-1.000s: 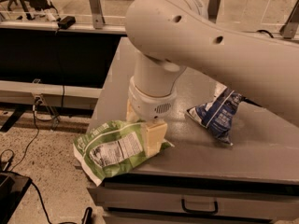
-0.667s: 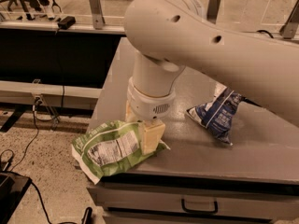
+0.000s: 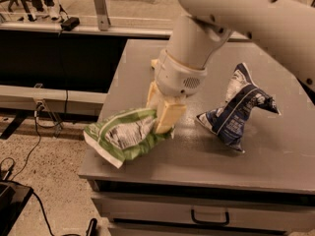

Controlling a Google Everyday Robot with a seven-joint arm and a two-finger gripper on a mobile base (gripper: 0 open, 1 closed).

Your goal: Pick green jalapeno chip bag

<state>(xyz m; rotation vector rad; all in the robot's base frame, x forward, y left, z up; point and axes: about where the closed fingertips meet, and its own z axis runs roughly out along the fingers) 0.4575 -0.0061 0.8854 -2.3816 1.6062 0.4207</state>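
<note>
Blue snack bag (image 3: 235, 114) — on grey table (image 3: 275, 163).

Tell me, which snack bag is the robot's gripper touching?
The green jalapeno chip bag at the front left edge of the table; the gripper presses into its right end. The dark blue bag stands apart, further right.

The single camera looks down from above the front edge of the counter (image 3: 275, 156), facing its far edge, and takes in the floor past its left edge. It sits close: the arm (image 3: 246, 14) comes in from the top right and fills the upper frame. The gripper (image 3: 161, 118) hangs near the front left corner, just left of centre.
</note>
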